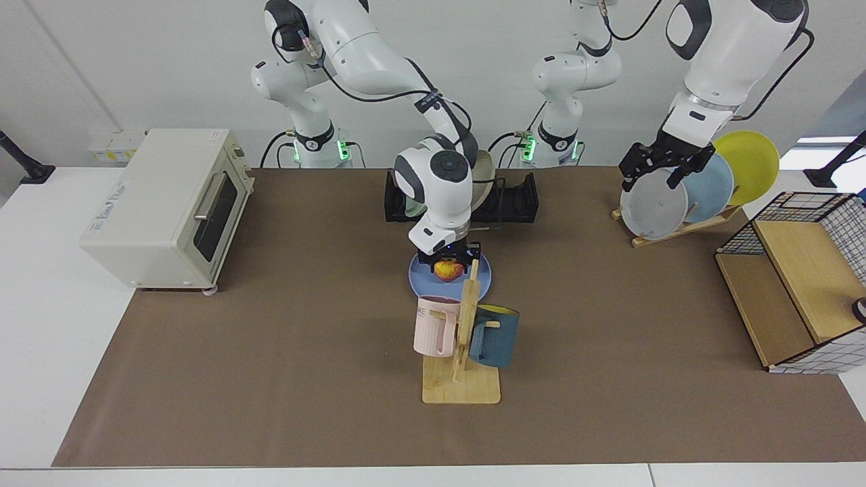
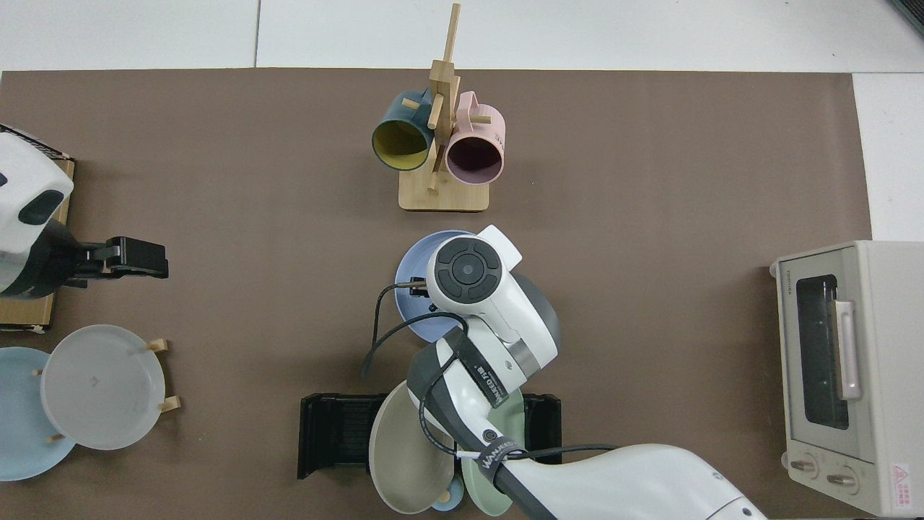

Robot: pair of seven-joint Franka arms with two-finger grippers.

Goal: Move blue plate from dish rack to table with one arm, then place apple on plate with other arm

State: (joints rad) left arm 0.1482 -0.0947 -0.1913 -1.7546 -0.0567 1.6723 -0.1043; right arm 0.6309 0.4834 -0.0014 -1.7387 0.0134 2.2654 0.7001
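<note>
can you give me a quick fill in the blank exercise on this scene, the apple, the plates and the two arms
1. The right gripper is opening around the ____.
2. The blue plate lies flat on the table, just behind the wooden ____ tree.
3. The left gripper waits above the ____ plate on the wooden stand.
4. The dish rack is ____ in colour.

Missing words: apple; mug; grey; black
</note>
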